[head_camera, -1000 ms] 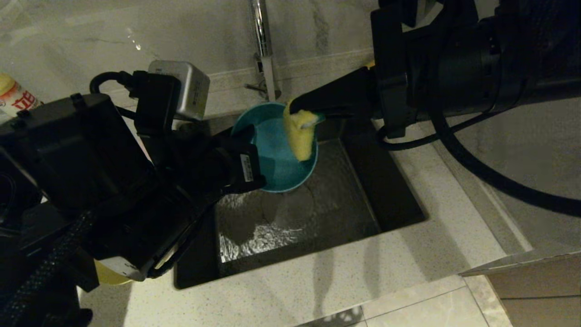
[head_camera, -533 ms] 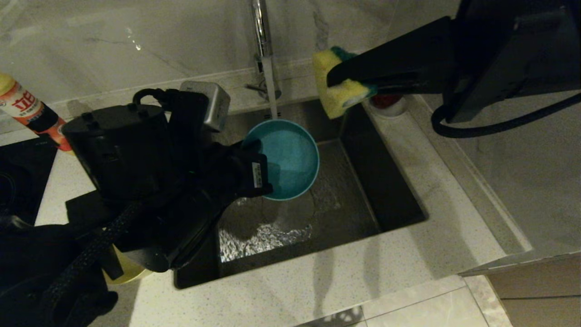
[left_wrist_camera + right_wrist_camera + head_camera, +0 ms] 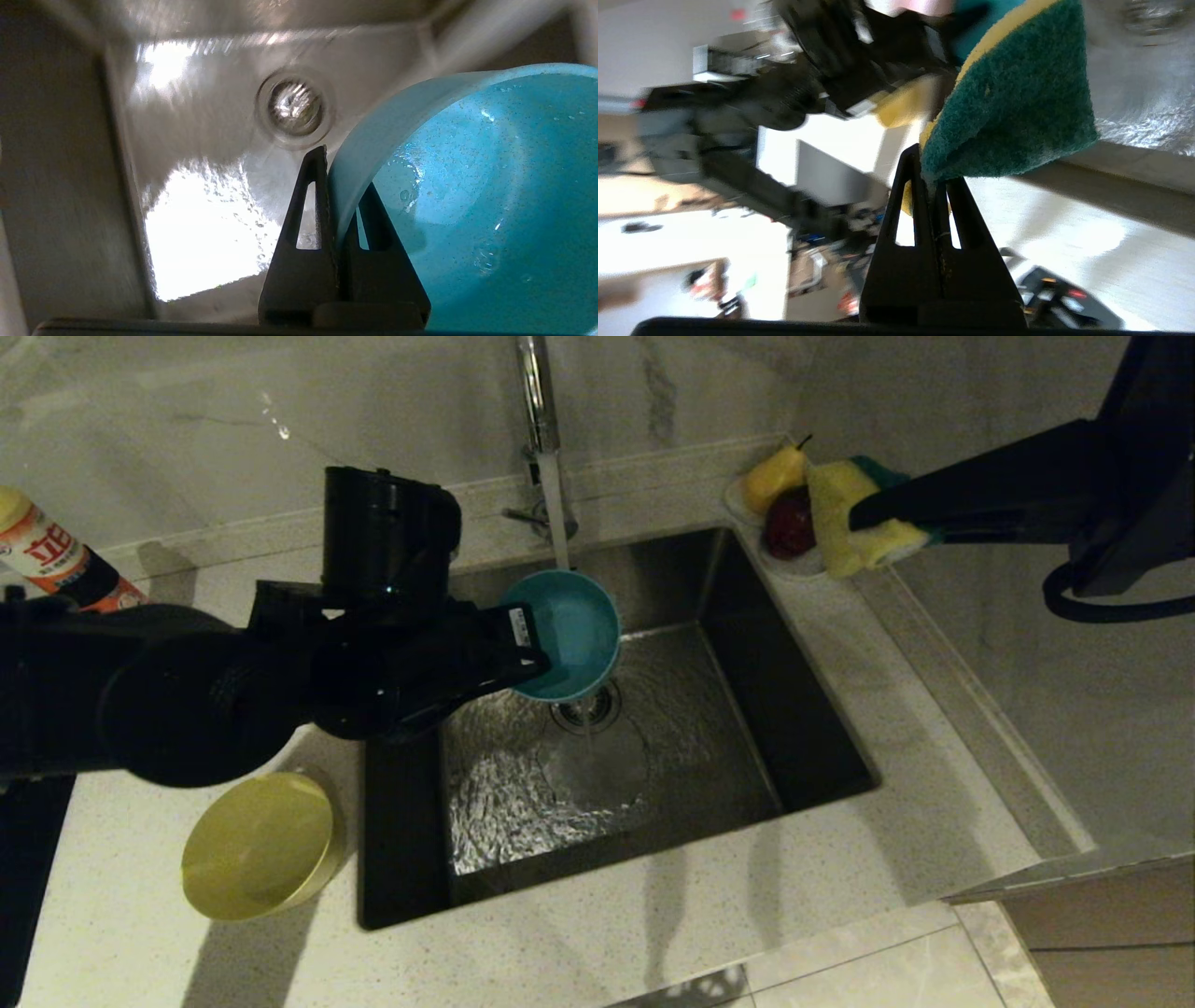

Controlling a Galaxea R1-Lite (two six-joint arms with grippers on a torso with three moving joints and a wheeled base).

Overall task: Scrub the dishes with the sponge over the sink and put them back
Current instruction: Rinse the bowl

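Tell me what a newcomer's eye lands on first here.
The light blue bowl, pinched at its rim by the left gripper over the sink, under the running tap. Next, the sponge clamped in the right gripper above the fruit saucer at the far right corner.

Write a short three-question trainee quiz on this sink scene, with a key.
1. True or false: the left gripper is shut on the rim of the blue bowl over the sink.
2. What does the right gripper hold?
A. a pear
B. the sponge
C. a bottle
3. Fill in: the yellow bowl sits right side up on the counter, on the robot's ____ of the sink.

Key
1. True: its fingers pinch the rim, one inside and one outside.
2. B. The sponge is held near the fruit saucer, away from the bowl.
3. Left.
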